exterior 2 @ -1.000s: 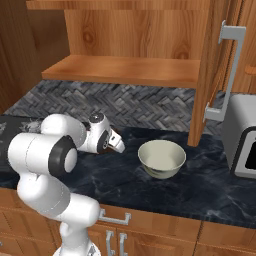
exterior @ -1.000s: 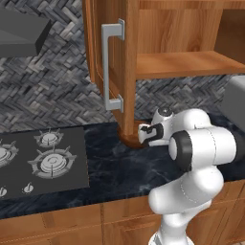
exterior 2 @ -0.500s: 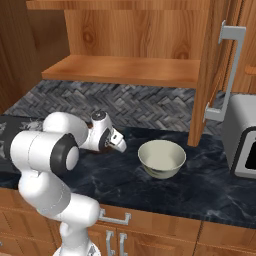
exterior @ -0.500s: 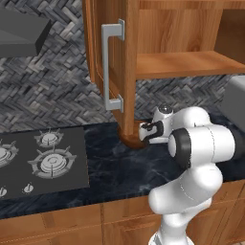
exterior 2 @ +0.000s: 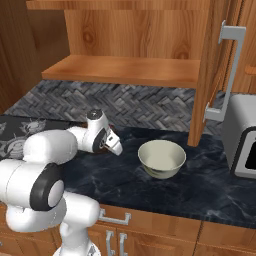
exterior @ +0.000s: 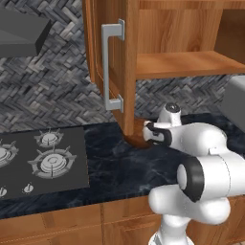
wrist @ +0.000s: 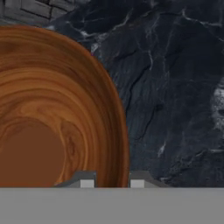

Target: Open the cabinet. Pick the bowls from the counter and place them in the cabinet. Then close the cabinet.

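Hand view, from the left of the frame: the wooden bowl [wrist: 52, 113] fills that half, its rim curving down between my two finger tips [wrist: 87, 183] at the bottom edge, one tip inside the wall and one outside, with black marble counter [wrist: 175, 87] to the right. My pincer [wrist: 112, 183] is nearly closed, pinching that thin rim.

In the left base view the open left door [exterior: 111, 72] of the cabinet [exterior: 186, 62] hangs at centre. Its lower corner sits just over the wooden bowl [exterior: 139, 136], and my pincer [exterior: 152, 134] is tucked in right beside it. In the right base view my pincer [exterior 2: 111, 145] is left of centre, the cream ceramic bowl [exterior 2: 161, 158] stands apart at centre, and the right door [exterior 2: 215, 75] stands open at upper right, beside a grey appliance [exterior 2: 242, 135].

My worries, as I judge them:

- **Slipping grip:** I hold one edge only, so the bowl may swing or slide out as it leaves the counter.
- **Striking the door:** that door corner is so close above that a straight rise could knock the bowl against it and pry it loose.
- **Clipping the shelf:** the shelf lip is a further place to catch on the way in.
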